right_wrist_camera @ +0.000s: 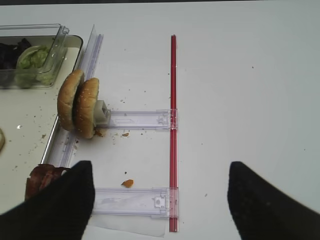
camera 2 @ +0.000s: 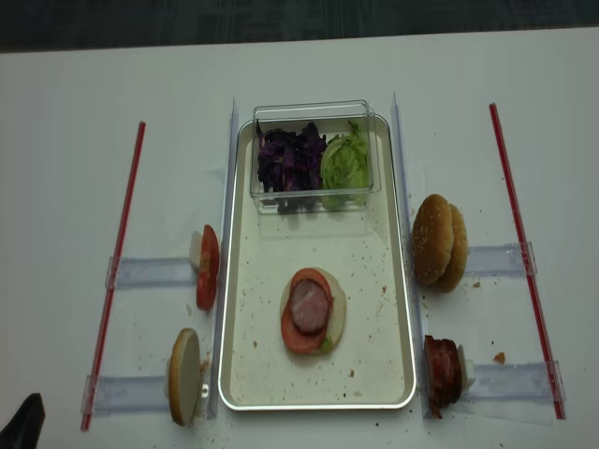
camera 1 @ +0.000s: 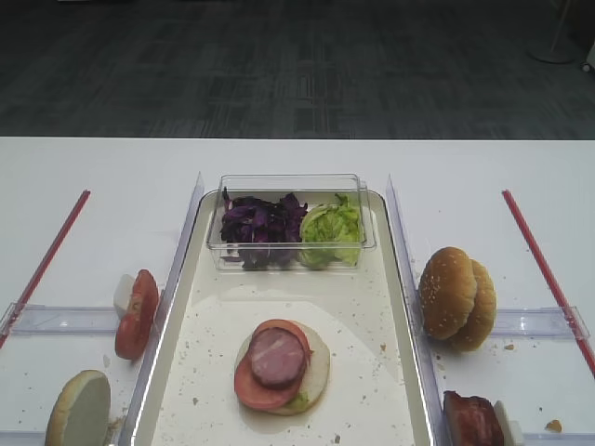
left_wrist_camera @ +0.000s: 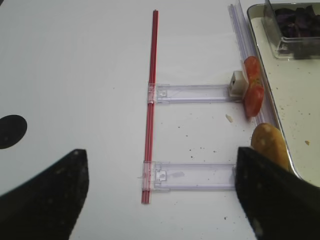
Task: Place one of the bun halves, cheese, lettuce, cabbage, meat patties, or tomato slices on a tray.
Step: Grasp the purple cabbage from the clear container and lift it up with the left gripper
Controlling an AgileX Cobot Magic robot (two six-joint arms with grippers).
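Bun stack on the tray — cabbage left of lettuce in the tub behind.

A lab-style test bench: a plain white table fills the frame, with dark grey office carpet across the top and red guide strips at left and right.

tray: bun, tomato, patty stacked | cabbage, lettuce: in tub

No readable text, labels or numbers anywhere
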